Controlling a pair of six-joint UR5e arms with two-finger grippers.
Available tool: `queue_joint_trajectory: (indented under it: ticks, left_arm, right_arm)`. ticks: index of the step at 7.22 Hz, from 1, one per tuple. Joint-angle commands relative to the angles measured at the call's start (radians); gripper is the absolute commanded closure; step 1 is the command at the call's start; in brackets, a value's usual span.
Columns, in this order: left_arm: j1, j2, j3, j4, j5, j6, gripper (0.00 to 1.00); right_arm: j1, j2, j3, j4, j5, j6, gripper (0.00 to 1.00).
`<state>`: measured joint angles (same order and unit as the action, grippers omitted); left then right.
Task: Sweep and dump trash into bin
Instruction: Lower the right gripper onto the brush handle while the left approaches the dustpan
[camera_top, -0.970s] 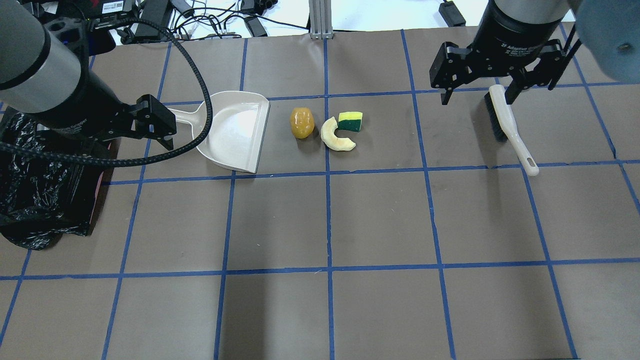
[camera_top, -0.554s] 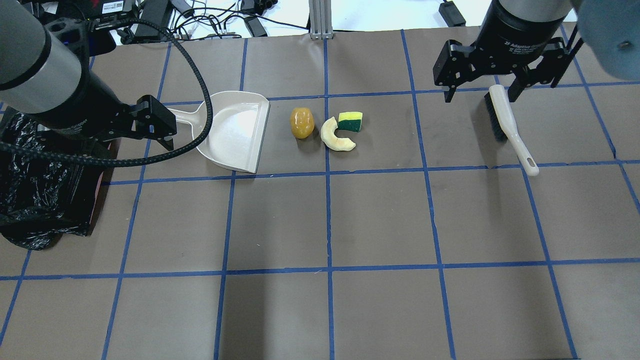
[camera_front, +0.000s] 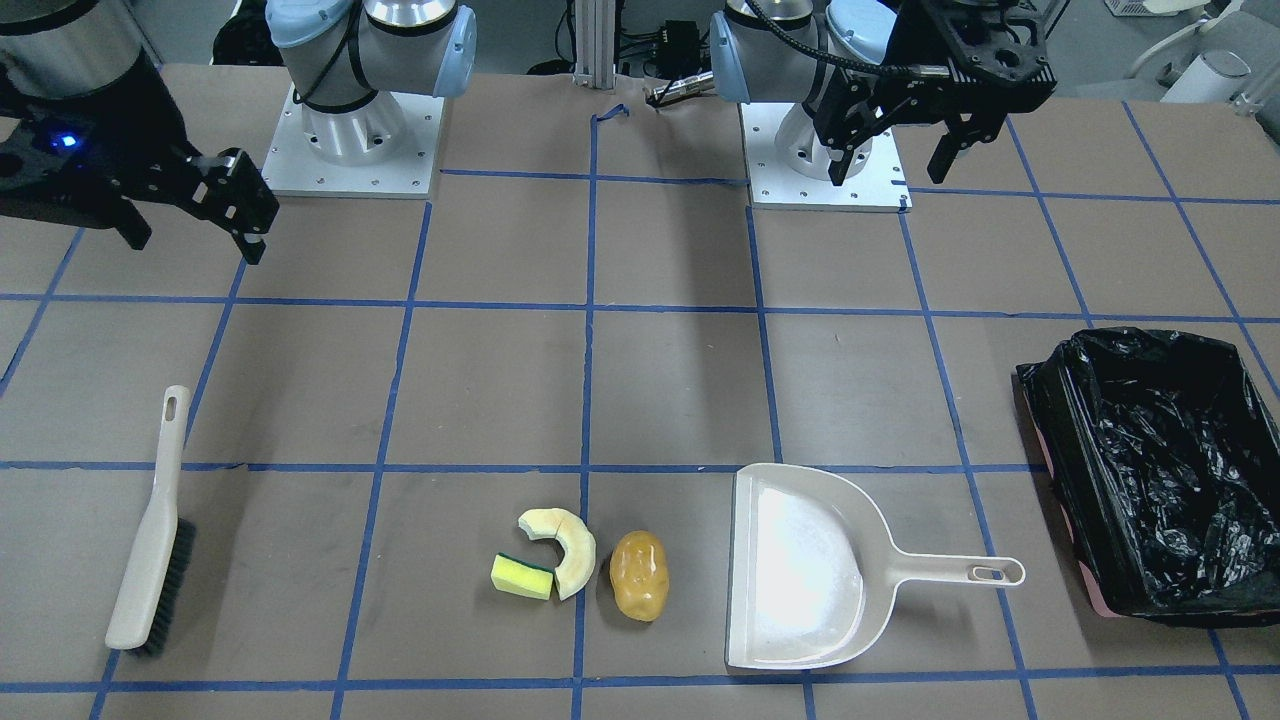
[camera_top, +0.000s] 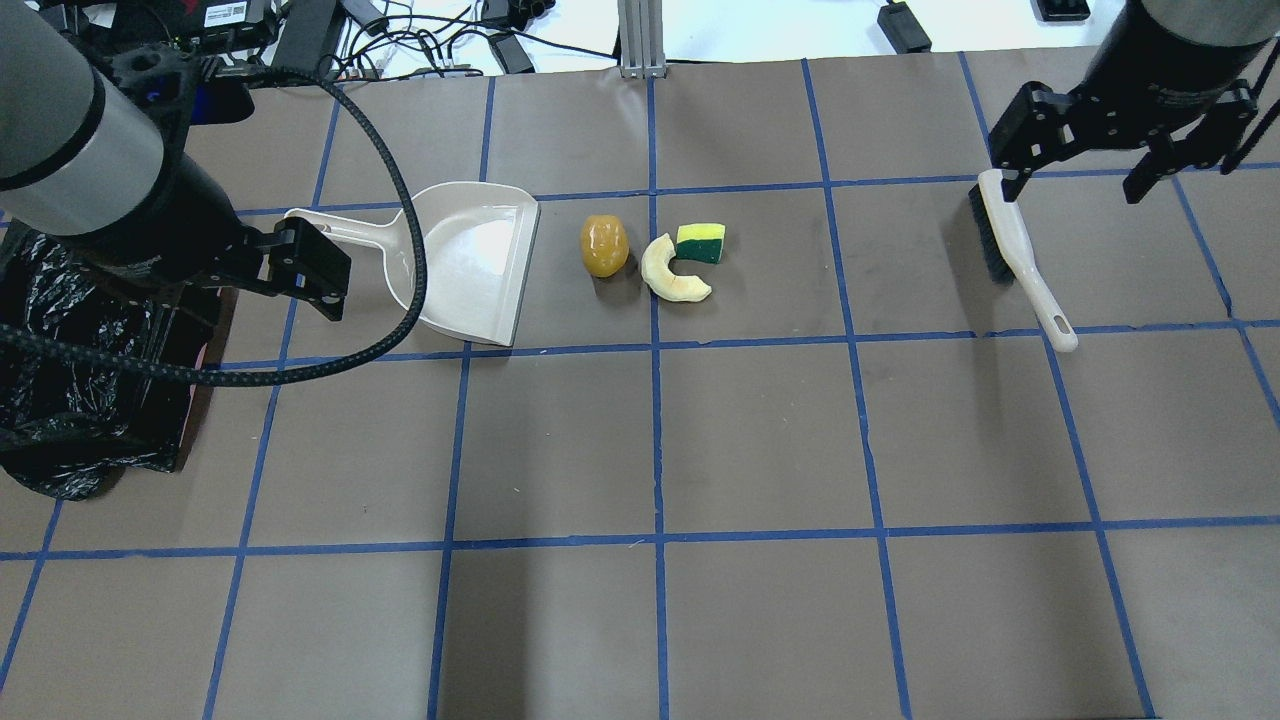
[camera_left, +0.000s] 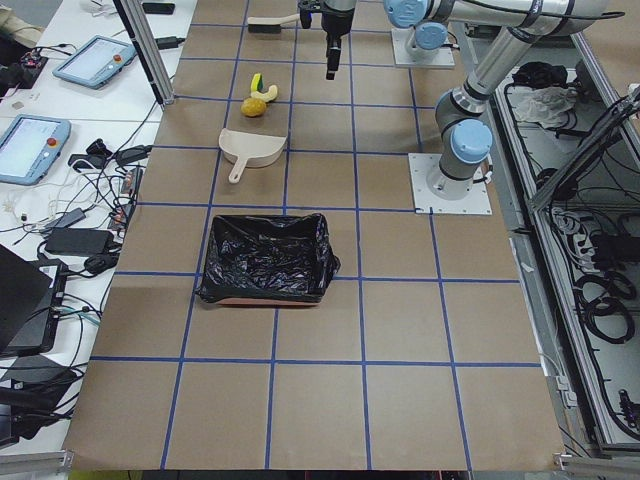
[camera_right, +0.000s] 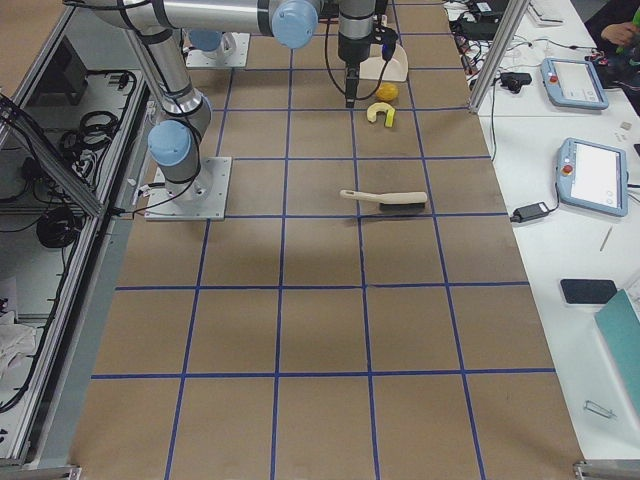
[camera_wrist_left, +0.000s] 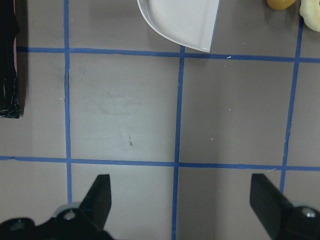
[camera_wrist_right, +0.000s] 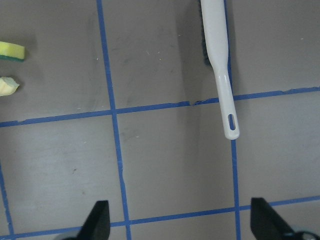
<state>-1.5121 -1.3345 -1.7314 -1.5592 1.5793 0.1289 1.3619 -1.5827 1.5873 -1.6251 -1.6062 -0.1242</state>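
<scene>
- The trash, three small pieces, is pictured lying on the table (camera_top: 760, 440) just beside the open mouth of the beige dustpan (camera_top: 470, 260), on the side away from its handle.
- The glossy potato (camera_top: 604, 245) is seen nearest the dustpan. The pale melon slice (camera_top: 672, 270) comes next, and the yellow sponge piece (camera_top: 701, 243) is tucked into its curve, apparently touching it.
- All three are judged light. The sponge is expected to be soft and to tumble, the potato to be slick and inclined to roll, and the slice to catch on its curved ends.
- No piece is thought best gripped directly. Hold is better taken on the dustpan's handle and on the slim handle of the brush (camera_top: 1015, 250), which lies well apart from the dustpan, beyond the trash.
- The left gripper (camera_wrist_left: 180, 200) is shown spread wide and empty, raised above the table off the dustpan's handle side, with the trash past the dustpan from it.
- The right gripper (camera_top: 1072, 190) is likewise spread wide with nothing held, raised near the brush's handle end, well apart from the dustpan. The trash lies between it and the dustpan.
- The bin (camera_front: 1060, 450), lined with black plastic, stands past the dustpan's handle end, and nothing has yet been swept.
</scene>
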Motion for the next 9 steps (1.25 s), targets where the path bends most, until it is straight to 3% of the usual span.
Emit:
queue_joint_trajectory:
  ticks: [1,3,5,9]
  left_arm:
    - [0.044,-0.015,-0.004,0.001,0.002,0.247,0.0]
    - [0.076,-0.037,-0.008,0.001,-0.001,0.46,0.0]
    - [0.102,-0.063,-0.008,0.02,0.002,0.713,0.0]
    - [0.139,-0.211,0.019,0.284,0.002,1.368,0.0]
  right_arm:
    - [-0.111,0.019,0.097,-0.122,0.005,-0.201,0.0]
    - [-0.168,0.097,0.158,-0.241,0.002,-0.308,0.0]
    - [-0.168,0.177,0.16,-0.258,0.002,-0.316,0.0]
    - [-0.168,0.311,0.161,-0.334,-0.001,-0.357,0.0]
